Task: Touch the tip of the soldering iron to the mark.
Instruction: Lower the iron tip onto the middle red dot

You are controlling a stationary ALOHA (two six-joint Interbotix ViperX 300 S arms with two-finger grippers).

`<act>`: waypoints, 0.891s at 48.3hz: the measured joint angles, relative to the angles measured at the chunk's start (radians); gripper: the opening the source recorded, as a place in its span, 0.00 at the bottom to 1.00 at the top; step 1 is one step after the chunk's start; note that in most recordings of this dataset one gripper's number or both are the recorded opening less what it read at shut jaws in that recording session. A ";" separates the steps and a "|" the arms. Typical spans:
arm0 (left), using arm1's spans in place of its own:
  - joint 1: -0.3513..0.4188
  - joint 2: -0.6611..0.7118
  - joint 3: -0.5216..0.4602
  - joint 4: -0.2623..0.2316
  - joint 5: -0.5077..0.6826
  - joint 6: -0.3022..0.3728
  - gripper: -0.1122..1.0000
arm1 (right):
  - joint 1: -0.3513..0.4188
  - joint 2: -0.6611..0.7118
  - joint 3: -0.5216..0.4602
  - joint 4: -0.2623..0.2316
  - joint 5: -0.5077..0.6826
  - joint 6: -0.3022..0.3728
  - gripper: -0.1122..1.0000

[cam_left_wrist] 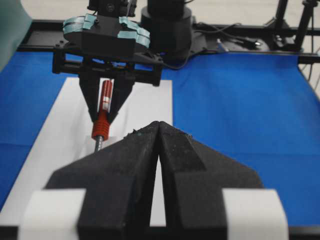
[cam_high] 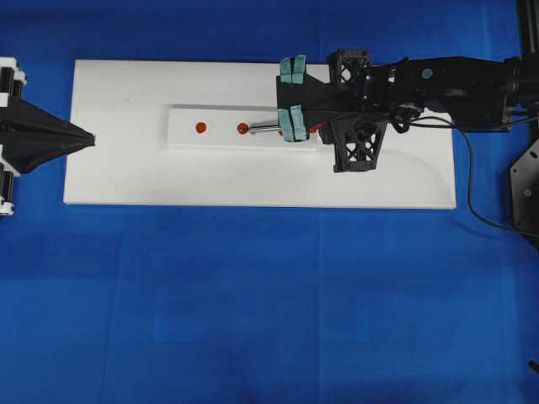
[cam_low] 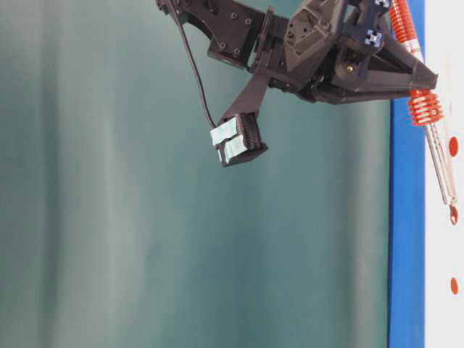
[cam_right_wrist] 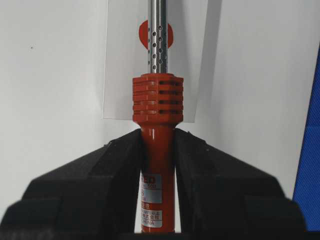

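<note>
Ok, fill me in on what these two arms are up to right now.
The right gripper is shut on the soldering iron, gripping its orange handle and aiming the silver shaft along a white strip with red dots on the white board. The tip sits at the second dot from the left; whether it touches is unclear. The left gripper is shut, empty, high above the board's left edge.

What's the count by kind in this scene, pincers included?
Red marks: 3
Iron: 1
Pincers: 2
White board: 1
White strip: 1
Total: 8
</note>
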 measured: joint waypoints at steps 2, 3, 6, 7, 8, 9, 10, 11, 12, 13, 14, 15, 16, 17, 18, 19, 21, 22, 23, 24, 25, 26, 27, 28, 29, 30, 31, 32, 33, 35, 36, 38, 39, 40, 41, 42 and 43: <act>-0.002 0.000 0.000 0.000 0.002 0.000 0.10 | 0.000 0.000 0.000 0.000 0.002 0.000 0.16; 0.000 0.000 -0.002 0.000 0.000 0.000 0.10 | 0.000 0.000 -0.002 0.002 0.000 0.000 0.16; -0.002 0.002 0.000 0.000 0.000 0.000 0.10 | 0.000 0.000 0.000 0.002 0.002 0.000 0.16; 0.000 0.002 -0.002 0.000 0.000 0.000 0.10 | 0.000 0.000 0.000 0.000 0.002 0.000 0.16; 0.000 0.000 0.000 0.000 0.000 0.000 0.10 | 0.000 0.000 0.000 0.000 0.000 0.000 0.16; 0.000 0.000 0.000 0.000 0.002 0.000 0.10 | 0.000 0.000 0.000 0.000 0.002 0.000 0.16; -0.002 0.000 0.000 0.000 0.000 0.000 0.10 | 0.000 0.000 -0.002 0.002 0.002 0.000 0.16; 0.000 0.000 -0.002 0.000 0.002 0.000 0.10 | -0.002 0.000 0.000 0.002 0.002 0.000 0.16; 0.000 0.000 0.000 0.000 0.000 0.000 0.10 | 0.000 0.000 0.000 0.002 0.002 0.000 0.16; 0.000 0.002 0.000 0.000 0.000 0.000 0.10 | 0.000 0.000 -0.002 0.002 0.003 0.000 0.16; 0.000 0.000 0.000 0.000 0.000 0.000 0.10 | 0.000 0.000 -0.002 0.002 0.003 0.000 0.16; 0.000 0.000 0.000 0.000 0.000 -0.002 0.10 | 0.000 0.000 -0.002 0.002 0.005 0.002 0.16; 0.000 0.002 0.000 0.000 0.000 0.000 0.10 | 0.000 0.000 0.000 0.002 0.006 0.002 0.16; -0.002 0.000 0.000 0.000 0.000 0.000 0.10 | -0.002 0.000 -0.002 0.002 0.009 0.002 0.16; 0.000 0.000 0.000 0.000 0.002 -0.002 0.10 | 0.000 0.000 0.000 0.002 0.011 0.002 0.16; 0.000 0.002 0.000 0.000 0.000 0.000 0.10 | 0.000 0.000 0.000 0.002 0.012 0.002 0.16; 0.000 0.000 -0.002 0.000 0.000 -0.002 0.10 | 0.000 0.000 -0.002 0.002 0.015 0.002 0.16; 0.000 0.002 -0.002 0.000 0.000 0.000 0.10 | -0.002 0.000 0.000 0.002 0.017 0.002 0.16; -0.002 0.000 0.000 0.000 0.000 0.000 0.10 | -0.002 0.000 0.000 0.002 0.017 0.002 0.16; -0.002 0.000 0.000 0.000 0.000 0.000 0.10 | -0.002 0.000 0.000 0.002 0.017 0.002 0.16; 0.000 0.000 0.000 0.000 0.000 0.000 0.10 | -0.002 0.000 -0.002 0.000 0.018 0.002 0.16; 0.000 0.000 -0.002 0.000 0.000 0.000 0.10 | -0.002 0.000 0.000 0.002 0.018 0.002 0.16; 0.000 0.000 0.000 0.000 0.000 0.000 0.10 | -0.003 0.000 0.000 0.000 0.020 0.002 0.16; 0.000 0.002 0.000 0.000 0.000 0.000 0.10 | -0.003 0.000 0.000 0.002 0.020 0.002 0.16; 0.000 0.000 0.000 0.000 0.000 0.000 0.10 | -0.003 0.000 0.000 0.002 0.020 0.002 0.16; 0.000 0.000 -0.002 0.000 0.002 0.000 0.10 | -0.003 0.000 0.000 0.002 0.020 0.002 0.16; 0.000 0.000 0.000 0.000 0.000 0.000 0.10 | -0.003 0.000 0.000 0.002 0.020 0.002 0.16; 0.000 0.000 0.000 0.000 0.002 0.000 0.10 | -0.003 0.000 0.000 0.000 0.021 0.002 0.16; 0.000 0.000 -0.002 0.000 0.000 0.000 0.10 | -0.003 0.000 0.000 0.002 0.021 0.000 0.16; -0.002 0.000 0.000 0.000 0.000 0.000 0.10 | -0.003 0.000 0.000 0.000 0.021 0.002 0.16; 0.000 0.000 0.000 0.000 0.000 0.000 0.10 | -0.003 0.000 0.000 0.002 0.020 0.002 0.16; -0.002 0.000 0.000 0.000 0.000 -0.002 0.10 | -0.003 0.000 0.000 0.000 0.021 0.002 0.16; 0.000 0.002 0.000 0.000 0.002 0.000 0.10 | -0.002 0.000 0.000 0.000 0.020 0.002 0.16; 0.000 0.000 0.000 0.000 0.000 0.000 0.10 | -0.003 0.000 0.000 0.002 0.021 0.002 0.16; 0.000 0.002 0.000 0.000 0.000 0.000 0.10 | -0.003 0.000 -0.002 0.002 0.020 0.002 0.16; 0.000 0.000 0.000 0.000 0.002 0.000 0.10 | -0.003 0.000 0.000 0.002 0.021 0.002 0.16; 0.000 0.000 0.000 0.000 0.000 0.000 0.10 | -0.003 0.000 -0.002 0.000 0.020 0.002 0.16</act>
